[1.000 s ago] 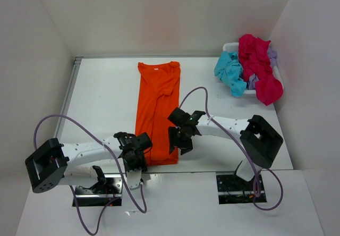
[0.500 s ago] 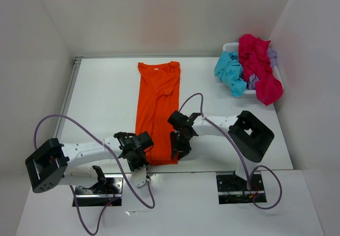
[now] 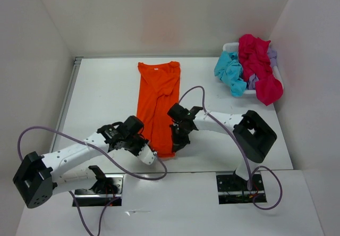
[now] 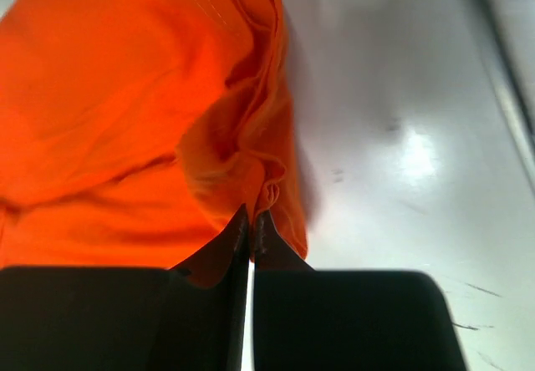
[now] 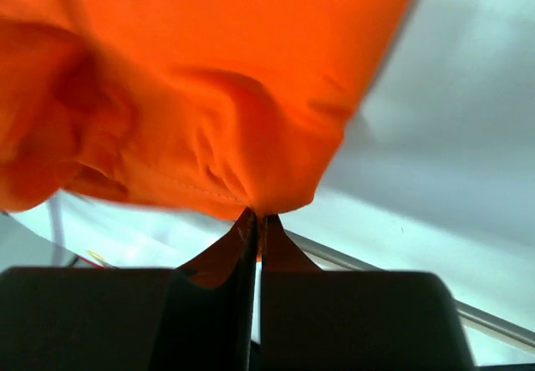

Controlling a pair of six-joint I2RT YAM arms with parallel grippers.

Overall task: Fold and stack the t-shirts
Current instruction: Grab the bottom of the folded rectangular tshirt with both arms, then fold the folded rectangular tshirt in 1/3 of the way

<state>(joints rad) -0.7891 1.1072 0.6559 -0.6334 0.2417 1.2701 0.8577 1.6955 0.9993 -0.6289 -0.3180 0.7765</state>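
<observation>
Orange shirt [image 3: 158, 98] lies lengthwise on the table [image 3: 101, 98], its near hem pinched at both ends; left gripper [image 4: 252, 223] and right gripper [image 5: 256, 219] each clamp only a sliver of cloth at the tips. We judge an end may slip free on lifting, or uneven arm travel may skew the fold.

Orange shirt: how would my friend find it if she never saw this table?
Find the white table; down its middle lies a long flat strip, the orange shirt. The left gripper and right gripper pinch its near end. Only it is spread out; the other shirts sit crumpled in the far-right basket.
</observation>
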